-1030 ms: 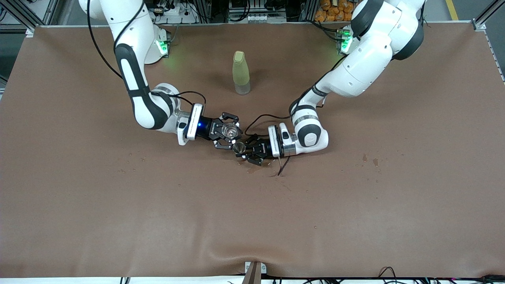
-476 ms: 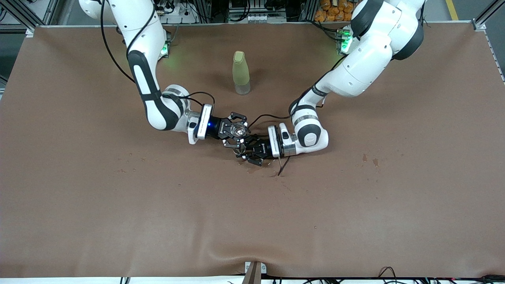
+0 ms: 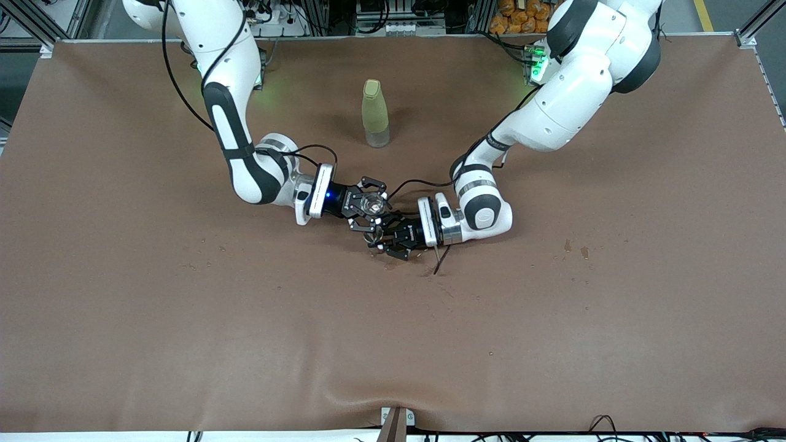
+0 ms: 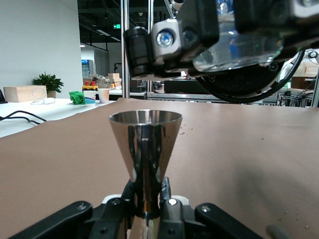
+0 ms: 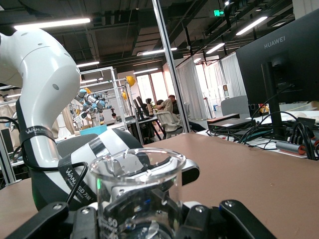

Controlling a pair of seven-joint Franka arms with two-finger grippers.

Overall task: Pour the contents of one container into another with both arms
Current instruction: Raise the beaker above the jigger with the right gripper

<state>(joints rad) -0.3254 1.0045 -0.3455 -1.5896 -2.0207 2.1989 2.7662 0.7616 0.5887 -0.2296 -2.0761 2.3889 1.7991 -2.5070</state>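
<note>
Glass cup (image 3: 370, 202), likely light, fragile and slippery, is being clamped low by right gripper (image 3: 367, 211) fingers; metal cup (image 4: 145, 149) is being clamped at its waist by left gripper (image 3: 385, 236) fingers.

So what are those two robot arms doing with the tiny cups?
They are getting ready to pour. The right gripper is shut on a tiny glass cup, holding it upright above the metal measuring cup that the left gripper is shut on. Both meet over the middle of the brown table. A yellow-green bottle stands alone, nearer the arms' bases.
</note>
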